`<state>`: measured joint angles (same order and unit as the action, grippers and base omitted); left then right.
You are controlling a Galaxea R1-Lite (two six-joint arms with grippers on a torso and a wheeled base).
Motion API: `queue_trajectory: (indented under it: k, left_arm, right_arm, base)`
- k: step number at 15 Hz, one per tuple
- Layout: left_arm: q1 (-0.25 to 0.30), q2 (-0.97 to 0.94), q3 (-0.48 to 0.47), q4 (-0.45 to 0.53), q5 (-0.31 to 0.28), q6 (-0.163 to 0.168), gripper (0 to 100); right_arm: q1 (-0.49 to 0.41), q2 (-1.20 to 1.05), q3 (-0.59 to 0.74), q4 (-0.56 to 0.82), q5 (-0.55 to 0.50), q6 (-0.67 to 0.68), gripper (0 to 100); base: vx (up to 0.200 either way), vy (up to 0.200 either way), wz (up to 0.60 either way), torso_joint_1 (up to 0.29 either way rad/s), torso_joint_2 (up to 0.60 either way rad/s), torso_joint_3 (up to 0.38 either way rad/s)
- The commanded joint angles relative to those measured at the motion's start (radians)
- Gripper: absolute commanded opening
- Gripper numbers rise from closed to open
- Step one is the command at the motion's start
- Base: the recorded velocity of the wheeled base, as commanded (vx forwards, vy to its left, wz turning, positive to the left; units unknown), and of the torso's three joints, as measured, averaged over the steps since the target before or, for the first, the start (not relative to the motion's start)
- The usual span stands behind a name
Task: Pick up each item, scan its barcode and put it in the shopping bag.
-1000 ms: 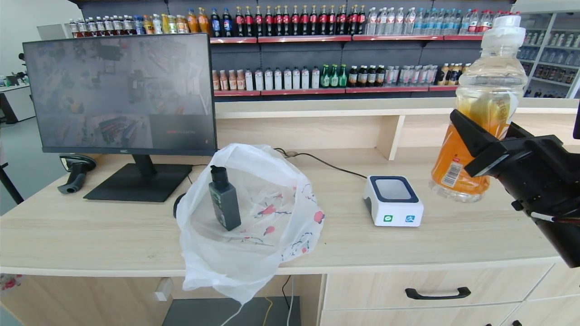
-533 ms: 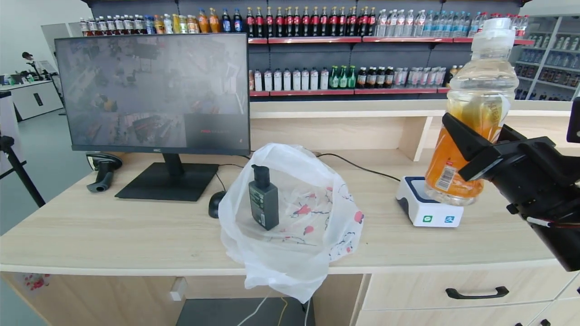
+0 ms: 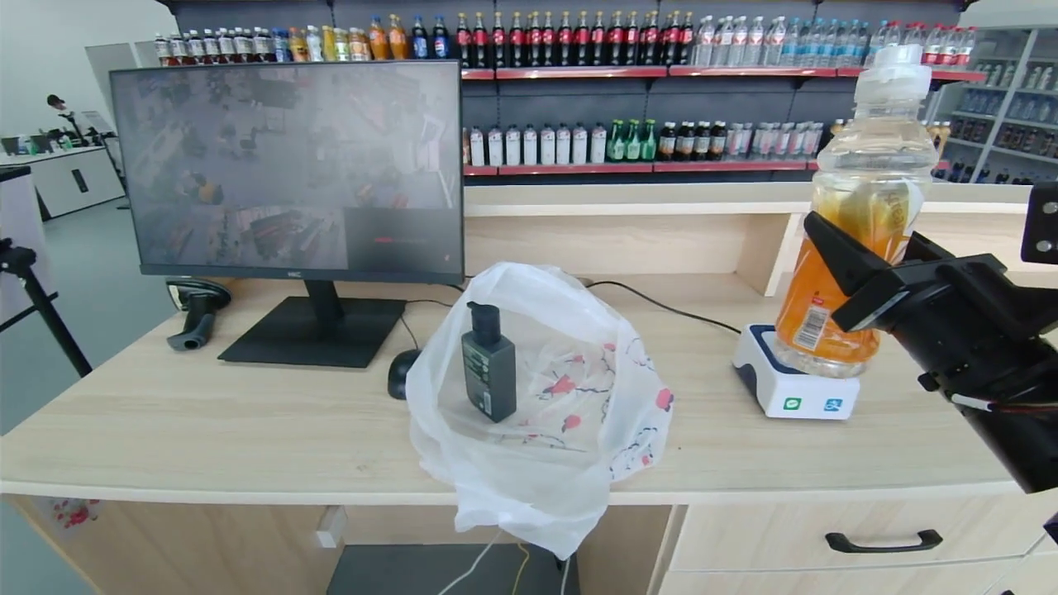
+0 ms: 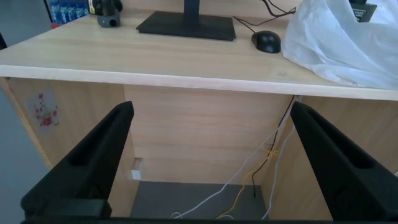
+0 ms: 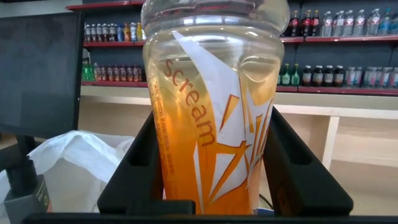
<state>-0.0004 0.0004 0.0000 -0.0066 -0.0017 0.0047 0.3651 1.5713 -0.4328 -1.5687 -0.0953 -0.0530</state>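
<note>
Head view: the right tool (image 3: 864, 235) pinches the upright orange bottle (image 3: 874, 157) at mid-height, over the scanner (image 3: 806, 402).

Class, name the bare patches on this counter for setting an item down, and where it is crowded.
Free: front left of the counter, between monitor stand, shopping bag and front edge; the strip between bag and scanner. Crowded: above the scanner, where the right tool holds the bottle; around the mouse.

- We stand at a shop checkout: drink shelves (image 3: 562, 73) packed with bottles line the wall at 12 o'clock.
- Our tabletop (image 3: 207, 430) carries a barcode scanner (image 3: 806, 401) at 3 o'clock and a monitor (image 3: 289, 165) at 10 o'clock.
</note>
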Motion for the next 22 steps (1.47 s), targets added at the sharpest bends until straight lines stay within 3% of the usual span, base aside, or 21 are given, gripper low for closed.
queue_trajectory:
  k: [1,7,22]
  left_arm:
    - [0.0,0.0,0.0,-0.001,0.0,0.0,100]
    - [0.0,0.0,0.0,-0.001,0.0,0.0,100]
    - [0.0,0.0,0.0,-0.001,0.0,0.0,100]
  right_arm:
    - [0.0,0.006,0.003,-0.002,0.0,-0.001,0]
    - [0.0,-0.017,0.009,-0.002,0.0,-0.001,0]
    - [0.067,0.065,-0.009,-0.002,0.009,0.002,0]
  base:
    - [0.0,0.0,0.6,-0.007,0.01,0.002]
    - [0.0,0.0,0.6,0.002,0.01,0.001]
    - [0.0,0.0,0.0,0.0,0.0,0.0]
